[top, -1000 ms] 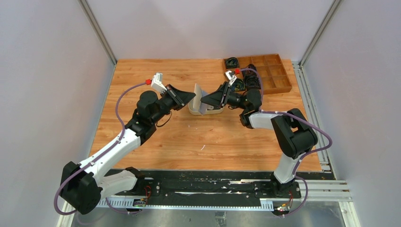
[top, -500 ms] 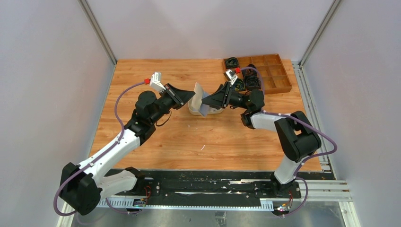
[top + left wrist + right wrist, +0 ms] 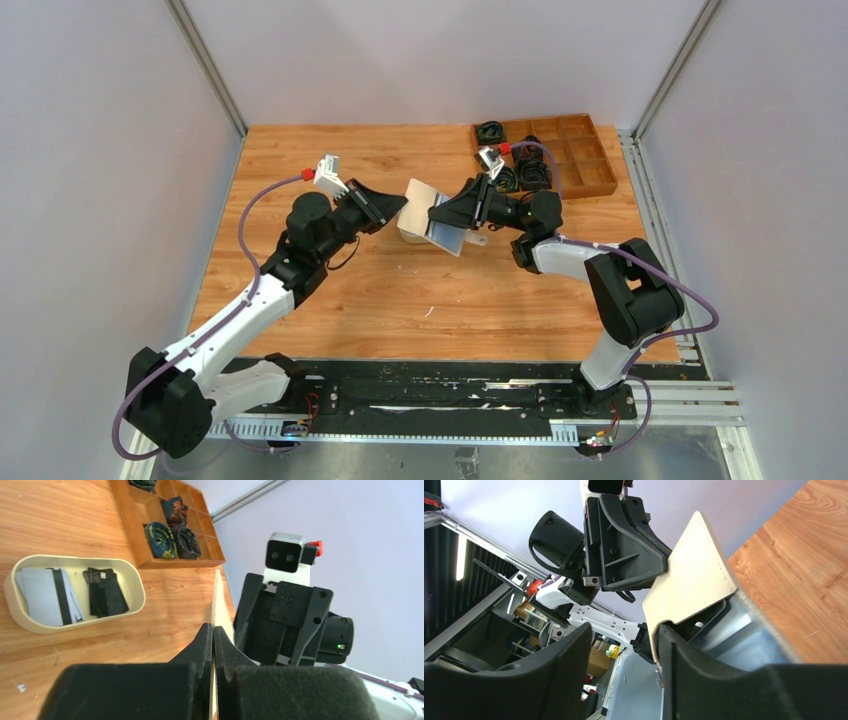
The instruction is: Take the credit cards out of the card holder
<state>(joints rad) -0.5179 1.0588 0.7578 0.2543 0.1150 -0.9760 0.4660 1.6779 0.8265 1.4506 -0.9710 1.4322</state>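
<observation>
The card holder [image 3: 422, 196] is held up in the air, open, above the oval tray; its cream flap is up and its pale blue-grey inside [image 3: 450, 236] hangs toward me. My left gripper [image 3: 402, 206] is shut on the cream flap's edge [image 3: 216, 600]. My right gripper [image 3: 438, 214] is open. One of its fingers [image 3: 704, 670] sits inside the fold, between the cream flap [image 3: 694, 575] and the blue-grey panel [image 3: 749, 630]. In the left wrist view, light grey striped credit cards [image 3: 47, 595] and black credit cards [image 3: 106, 592] lie in the tray. I see a black card inside the holder.
The beige oval tray [image 3: 135, 587] sits on the wooden table, mostly hidden under the holder in the top view [image 3: 407, 234]. A brown compartment box [image 3: 575, 155] with dark coiled items stands at the back right, also in the left wrist view [image 3: 150, 555].
The card holder has opened wider: its blue-grey panel has swung down and toward the near right with the right gripper. The left gripper has kept its hold on the cream flap.
</observation>
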